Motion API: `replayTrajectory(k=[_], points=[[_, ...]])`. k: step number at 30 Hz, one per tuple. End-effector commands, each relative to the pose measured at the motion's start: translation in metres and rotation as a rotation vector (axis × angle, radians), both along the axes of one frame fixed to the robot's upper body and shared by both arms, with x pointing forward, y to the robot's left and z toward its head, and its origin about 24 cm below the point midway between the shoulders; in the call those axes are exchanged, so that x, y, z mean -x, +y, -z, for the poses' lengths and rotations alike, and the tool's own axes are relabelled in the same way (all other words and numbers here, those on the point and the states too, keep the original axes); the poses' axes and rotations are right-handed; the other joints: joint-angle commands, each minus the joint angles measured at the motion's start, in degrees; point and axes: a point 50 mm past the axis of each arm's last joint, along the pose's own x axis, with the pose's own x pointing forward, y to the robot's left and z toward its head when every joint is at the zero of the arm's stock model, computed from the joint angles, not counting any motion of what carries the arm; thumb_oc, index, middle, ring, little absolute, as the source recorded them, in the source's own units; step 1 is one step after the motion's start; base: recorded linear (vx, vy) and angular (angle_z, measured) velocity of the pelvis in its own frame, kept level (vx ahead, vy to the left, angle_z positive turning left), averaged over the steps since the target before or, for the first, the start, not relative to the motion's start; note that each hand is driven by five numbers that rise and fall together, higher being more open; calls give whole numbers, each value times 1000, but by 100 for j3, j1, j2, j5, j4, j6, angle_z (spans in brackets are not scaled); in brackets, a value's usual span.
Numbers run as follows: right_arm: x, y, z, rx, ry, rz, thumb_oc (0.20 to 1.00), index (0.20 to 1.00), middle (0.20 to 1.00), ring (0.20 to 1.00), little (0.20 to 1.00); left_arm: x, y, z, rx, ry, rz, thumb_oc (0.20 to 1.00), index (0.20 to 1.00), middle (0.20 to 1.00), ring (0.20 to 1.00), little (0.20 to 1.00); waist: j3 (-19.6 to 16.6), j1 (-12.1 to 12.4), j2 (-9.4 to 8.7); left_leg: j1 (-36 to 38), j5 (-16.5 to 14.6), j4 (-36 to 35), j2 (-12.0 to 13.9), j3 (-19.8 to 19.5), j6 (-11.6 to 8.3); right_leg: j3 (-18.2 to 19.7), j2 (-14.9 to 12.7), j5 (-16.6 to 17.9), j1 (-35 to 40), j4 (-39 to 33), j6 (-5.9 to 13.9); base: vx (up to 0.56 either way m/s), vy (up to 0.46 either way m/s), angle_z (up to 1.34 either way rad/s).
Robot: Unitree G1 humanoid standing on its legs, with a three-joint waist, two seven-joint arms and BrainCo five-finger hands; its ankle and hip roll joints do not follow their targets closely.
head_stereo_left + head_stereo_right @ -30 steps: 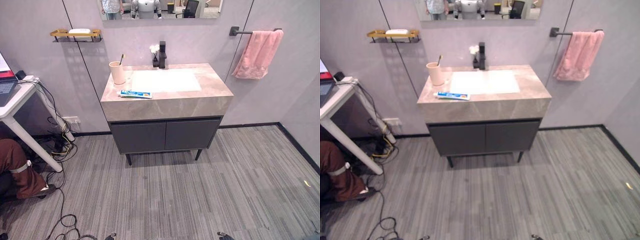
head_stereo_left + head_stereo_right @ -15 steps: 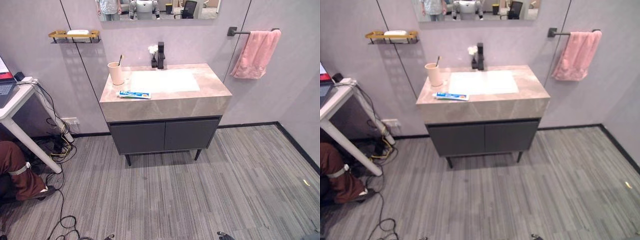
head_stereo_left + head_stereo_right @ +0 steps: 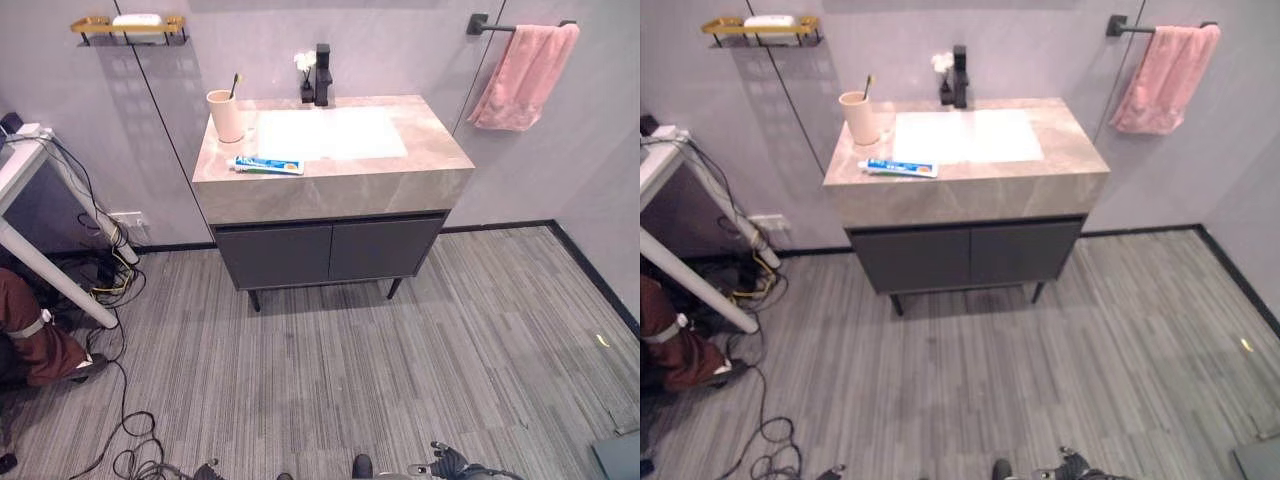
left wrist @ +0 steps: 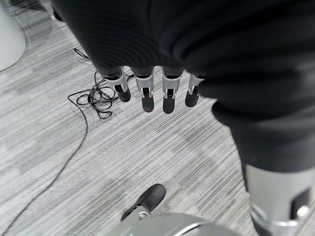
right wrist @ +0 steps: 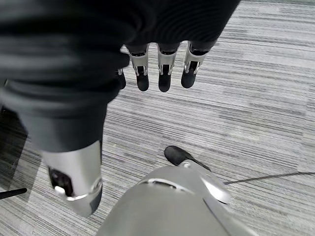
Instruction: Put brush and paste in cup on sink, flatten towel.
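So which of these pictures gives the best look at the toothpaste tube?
The left eye view: the toothpaste tube lies flat on the counter in front of the cup. The right eye view shows the same, no better. The two wrist views look down at grey floor past each hand's relaxed fingers.

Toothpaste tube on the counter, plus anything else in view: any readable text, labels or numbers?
Toothpaste tube: print along its blue and white side, too small and blurred to read.
Cup, pink towel, sink cabinet: no text visible.
Nothing legible in the wrist views.
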Motion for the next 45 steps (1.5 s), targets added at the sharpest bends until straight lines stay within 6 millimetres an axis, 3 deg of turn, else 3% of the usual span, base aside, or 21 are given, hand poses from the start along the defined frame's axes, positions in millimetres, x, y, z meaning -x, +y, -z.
replayTrajectory(k=[1, 6, 8, 10, 14, 16, 18, 19, 20, 21, 22, 23, 26, 29, 31, 33, 34, 35, 37, 39, 45], points=[[-10, 10, -2, -11, -42, -56, 1000, 1000, 1000, 1000, 1000, 16, 32, -5, -93, 63, -6, 1000, 1000, 1000, 1000, 1000, 141, -92, -211, 5, -267, 468, -176, -318, 101, 457, -403, 428, -347, 1294, 498, 75, 261, 12], [-12, 4, -5, -9, -64, -44, 1000, 1000, 1000, 1000, 1000, 28, 34, -3, -89, 110, -32, 1000, 1000, 1000, 1000, 1000, 142, -250, -213, 354, -440, 290, -292, -383, 75, 356, -287, 417, -644, 489, 449, 235, 74, 18], [-16, 1, -9, -4, -93, -41, 1000, 1000, 1000, 1000, 1000, 27, 36, -4, -58, 70, -172, 1000, 1000, 1000, 1000, 1000, 168, -366, -244, 602, -678, 287, -360, -539, -26, 401, -523, 881, -871, -701, 606, 393, -85, 20], [-18, 1, -10, -1, -105, -53, 1000, 1000, 1000, 1000, 1000, 26, 34, -3, -54, 65, -178, 1000, 1000, 1000, 1000, 1000, 182, -438, -228, 846, -835, 275, -304, -610, -119, 470, -612, 1094, -963, -1115, 702, 379, -81, 38], [-12, -1, -8, 7, -77, -75, 1000, 1000, 1000, 1000, 1000, 30, 28, -1, -32, 66, -190, 1000, 1000, 1000, 1000, 1000, 92, -466, -195, 1267, -999, 158, -183, -727, -234, 287, -599, 1215, -965, -1156, 743, 397, -140, 16], [-8, -6, -8, 23, -71, -75, 1000, 1000, 1000, 1000, 1000, 28, 25, 0, -23, 56, -167, 1000, 1000, 1000, 1000, 1000, -69, -573, -130, 1394, -969, 114, -14, -882, -335, 491, -442, 1156, -931, -1022, 640, 431, -228, 29], [-1, -13, -8, 8, -69, -14, 1000, 1000, 1000, 1000, 1000, 37, 26, 1, -18, 75, -209, 1000, 1000, 1000, 1000, 1000, -246, -613, 26, 1444, -477, 334, 375, -973, -544, 391, 27, 845, -962, -582, 408, 442, -288, 90], [-1, -13, -8, 8, -69, -14, 1000, 1000, 1000, 1000, 1000, 37, 25, 1, -17, 75, -209, 1000, 1000, 1000, 1000, 1000, -251, -615, 35, 1444, -481, 331, 385, -974, -549, 384, 35, 835, -967, -572, 404, 420, -305, 53], [1, -21, -10, 27, -70, -20, 1000, 1000, 1000, 1000, 1000, 42, 23, 2, -10, 94, -202, 1000, 1000, 1000, 1000, 1000, -289, -614, 106, 1262, -47, 740, 497, -1010, -679, 282, 234, 646, -850, -540, 269, 203, -162, -22], [1, -21, -10, 27, -70, -20, 1000, 1000, 1000, 1000, 1000, 42, 23, 2, -10, 94, -202, 1000, 1000, 1000, 1000, 1000, -294, -619, 112, 1254, -52, 747, 503, -1015, -683, 275, 237, 644, -853, -541, 266, 415, -371, -34], [3, -26, -11, 47, -60, -23, 1000, 1000, 1000, 1000, 1000, 39, 21, 3, -7, 95, -164, 1000, 1000, 1000, 1000, 1000, -253, -581, 101, 799, 715, 1657, 611, -940, -848, 233, 415, 475, -581, -650, 55, 321, -340, -21], [5, -31, -11, 60, -58, 0, 1000, 1000, 1000, 1000, 1000, 32, 22, 1, -12, 76, -138, 1000, 1000, 1000, 1000, 1000, -194, -548, 25, 430, 1048, 2282, 668, -902, -879, 236, 442, 391, -421, -716, -69, 395, -468, -13], [4, -45, -14, 43, -93, 175, 1000, 1000, 1000, 1000, 1000, 17, 25, -3, -21, 18, -127, 1000, 1000, 1000, 1000, 1000, 62, -436, -99, -222, 1171, 3435, 724, -747, -818, 292, 469, 262, -142, -798, -243, 189, -229, -15], [13, -56, -13, 43, -73, 312, 1000, 1000, 1000, 1000, 1000, 9, 23, -4, -3, -22, -160, 1000, 1000, 1000, 1000, 1000, 169, -258, -166, -784, 861, 3633, 417, -577, -722, 392, 440, 141, 141, -891, -262, 279, -118, -1], [19, -67, -14, 104, -34, 310, 1000, 1000, 1000, 1000, 1000, 6, 16, -3, 2, -19, -83, 1000, 1000, 1000, 1000, 1000, 136, -230, -146, -1409, 625, 3025, 517, 54, -637, 334, 409, 0, 420, -1003, -198, 301, -42, -7], [20, -68, -14, 104, -33, 311, 1000, 1000, 1000, 1000, 1000, 6, 16, -3, 3, -19, -82, 1000, 1000, 1000, 1000, 1000, 146, -212, -140, -1385, 604, 3028, 523, 69, -634, 348, 413, -13, 435, -998, -193, 234, 56, -8], [15, -71, -17, 123, -44, 288, 1000, 1000, 1000, 1000, 1000, 9, 11, -1, 6, 5, -30, 1000, 1000, 1000, 1000, 1000, 167, -98, -78, -1586, 497, 1911, 468, -64, -572, 466, 467, -212, 649, -947, -119, 282, 118, -8], [15, -71, -17, 123, -44, 288, 1000, 1000, 1000, 1000, 1000, 9, 11, -1, 6, 5, -30, 1000, 1000, 1000, 1000, 1000, 165, -99, -79, -1585, 500, 1906, 466, -64, -572, 466, 466, -212, 648, -947, -119, 416, 180, -11], [10, -63, -15, 127, -33, 193, 1000, 1000, 1000, 1000, 1000, 13, 9, 0, 17, 23, -25, 1000, 1000, 1000, 1000, 1000, 123, -11, -40, -1331, 402, 1557, 175, -662, -544, 587, 487, -306, 754, -691, -56, 264, 131, -31], [3, -57, -15, 125, -26, 111, 1000, 1000, 1000, 1000, 1000, 7, 0, 1, 39, 20, 43, 1000, 1000, 1000, 1000, 1000, 40, -94, 20, -963, 136, 1114, -7, -541, -366, 662, 389, -318, 769, -487, 107, 273, 255, -82], [-1, -53, -15, 135, -12, 46, 1000, 1000, 1000, 1000, 1000, -3, -6, -2, 68, -27, 88, 1000, 1000, 1000, 1000, 1000, -30, -73, 221, -649, 31, 772, -135, -315, -144, 688, 106, -131, 572, -127, 395, 123, 257, -22]])
